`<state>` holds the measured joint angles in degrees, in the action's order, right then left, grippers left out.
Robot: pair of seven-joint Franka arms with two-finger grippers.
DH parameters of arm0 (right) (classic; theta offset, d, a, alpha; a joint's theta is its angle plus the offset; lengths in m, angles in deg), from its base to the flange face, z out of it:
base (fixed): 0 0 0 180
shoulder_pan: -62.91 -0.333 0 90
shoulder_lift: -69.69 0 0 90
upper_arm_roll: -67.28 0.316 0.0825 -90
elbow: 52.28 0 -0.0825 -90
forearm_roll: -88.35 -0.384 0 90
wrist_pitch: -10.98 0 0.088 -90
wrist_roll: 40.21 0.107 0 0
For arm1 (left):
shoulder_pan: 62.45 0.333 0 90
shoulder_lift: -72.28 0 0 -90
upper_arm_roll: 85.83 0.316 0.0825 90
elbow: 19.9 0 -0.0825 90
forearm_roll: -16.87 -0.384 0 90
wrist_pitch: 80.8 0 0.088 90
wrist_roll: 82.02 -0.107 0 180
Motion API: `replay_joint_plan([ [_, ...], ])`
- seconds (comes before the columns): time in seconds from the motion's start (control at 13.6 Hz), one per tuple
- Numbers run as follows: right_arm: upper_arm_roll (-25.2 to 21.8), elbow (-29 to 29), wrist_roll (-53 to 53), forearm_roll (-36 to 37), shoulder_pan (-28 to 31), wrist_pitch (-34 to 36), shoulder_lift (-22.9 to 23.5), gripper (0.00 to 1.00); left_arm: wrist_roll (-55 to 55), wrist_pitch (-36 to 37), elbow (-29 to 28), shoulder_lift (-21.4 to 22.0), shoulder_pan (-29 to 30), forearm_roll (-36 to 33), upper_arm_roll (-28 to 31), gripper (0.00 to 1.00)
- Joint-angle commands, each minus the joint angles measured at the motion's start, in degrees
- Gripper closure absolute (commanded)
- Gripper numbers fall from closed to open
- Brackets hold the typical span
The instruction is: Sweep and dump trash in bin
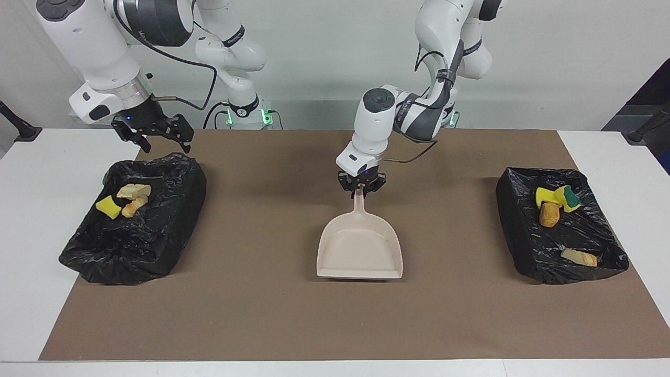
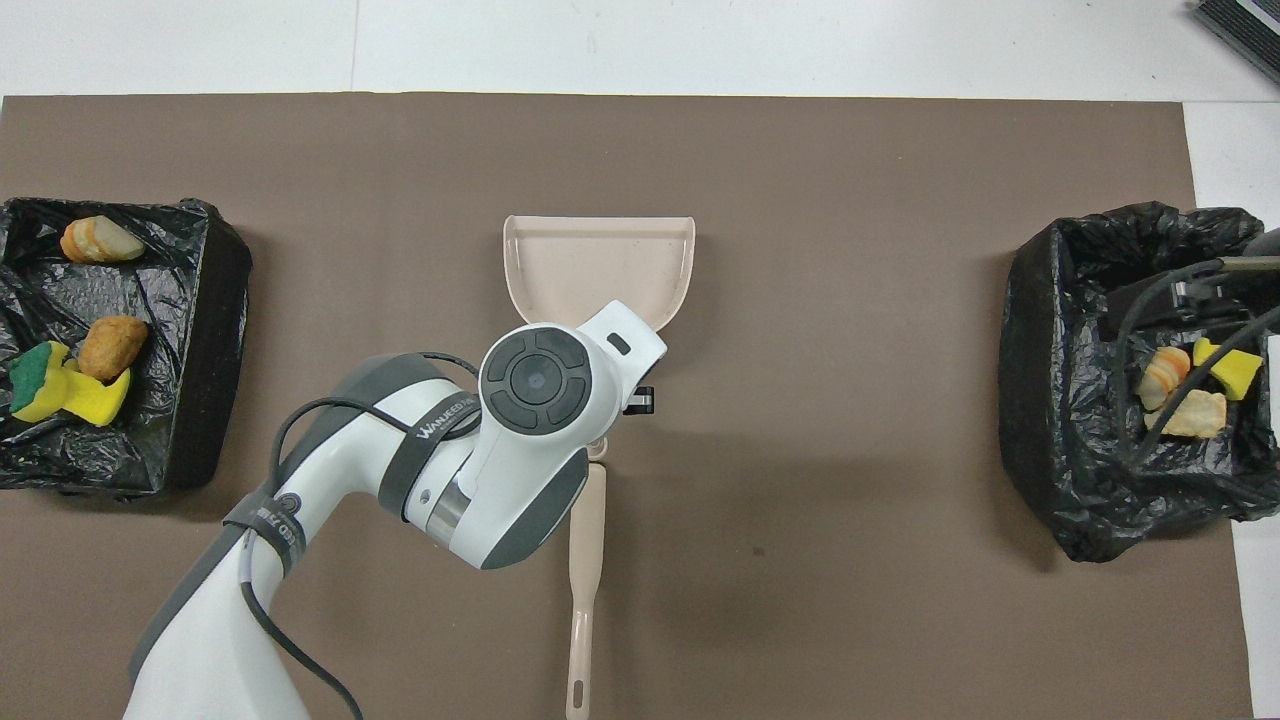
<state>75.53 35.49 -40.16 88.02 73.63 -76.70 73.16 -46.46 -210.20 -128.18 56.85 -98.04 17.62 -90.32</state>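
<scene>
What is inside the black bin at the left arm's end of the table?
In the bin lie a yellow sponge chunk, a green-backed one, a brown lump and a tan bread piece. Whatever sits under the bag's folds is hidden.

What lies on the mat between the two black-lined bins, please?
Between the bin at the left arm's end and the other bin, the dustpan, held by the left gripper; the overhead view adds the brush.
</scene>
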Motion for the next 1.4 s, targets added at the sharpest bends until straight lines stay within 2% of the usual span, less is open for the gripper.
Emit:
replay_joint_plan([
  [0.0,0.3,-0.2,0.9,0.4,0.3,-0.6,0.1,0.0,1.8,-2.0,0.7,-2.7,-2.0,0.9,1.1,1.0],
  [0.15,0.3,-0.2,0.8,0.3,0.3,-0.6,0.1,0.0,1.8,-1.4,1.0,-2.7,-2.1,0.9,1.1,1.0],
  [0.22,0.4,-0.2,0.8,0.2,0.3,-0.6,0.1,0.0,1.8,-1.4,1.0,-2.8,-1.9,0.9,1.1,0.62],
  [0.29,0.3,-0.2,0.9,0.2,0.3,-0.6,0.1,0.0,1.2,-1.3,1.0,-2.7,-1.5,0.7,1.2,0.01],
  [0.52,0.3,-0.2,0.9,0.4,0.3,-0.6,0.1,0.0,1.2,3.3,1.4,0.7,1.4,0.7,1.6,0.0],
  [0.81,0.3,-0.2,0.9,0.3,0.3,-0.6,0.1,0.0,-1.7,8.1,1.5,5.6,9.5,0.2,1.6,0.0],
  [1.1,0.3,-0.2,0.5,0.4,0.3,-0.6,0.1,0.0,-17.6,21.4,0.8,11.9,19.3,0.2,1.6,0.0],
  [1.33,0.3,-0.2,0.7,0.4,0.3,-0.6,0.1,0.0,-29.0,25.7,0.5,13.8,26.8,0.2,1.6,0.0],
])
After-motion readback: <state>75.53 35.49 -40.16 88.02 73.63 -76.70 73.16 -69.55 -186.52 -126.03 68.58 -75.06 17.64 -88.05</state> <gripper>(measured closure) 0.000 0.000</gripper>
